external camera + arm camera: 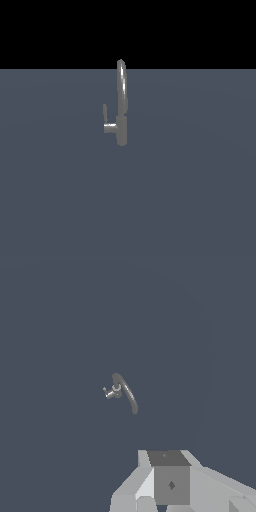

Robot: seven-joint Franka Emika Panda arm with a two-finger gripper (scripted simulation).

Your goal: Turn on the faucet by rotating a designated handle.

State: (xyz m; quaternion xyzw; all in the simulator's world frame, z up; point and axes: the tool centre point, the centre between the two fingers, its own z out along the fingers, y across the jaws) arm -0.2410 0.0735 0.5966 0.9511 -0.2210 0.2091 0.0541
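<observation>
- Faucet, slim grey metal with arched spout, stands mid-counter, far from every edge.
- Short grey handle juts sideways, unobstructed.
- Claw's opening cannot be told; it is well apart from the faucet.

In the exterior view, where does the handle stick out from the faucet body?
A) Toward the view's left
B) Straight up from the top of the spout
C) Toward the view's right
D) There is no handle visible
A: the handle projects from the faucet body toward the exterior view's left, low on the body, with a thin lever rising at its end.
</observation>
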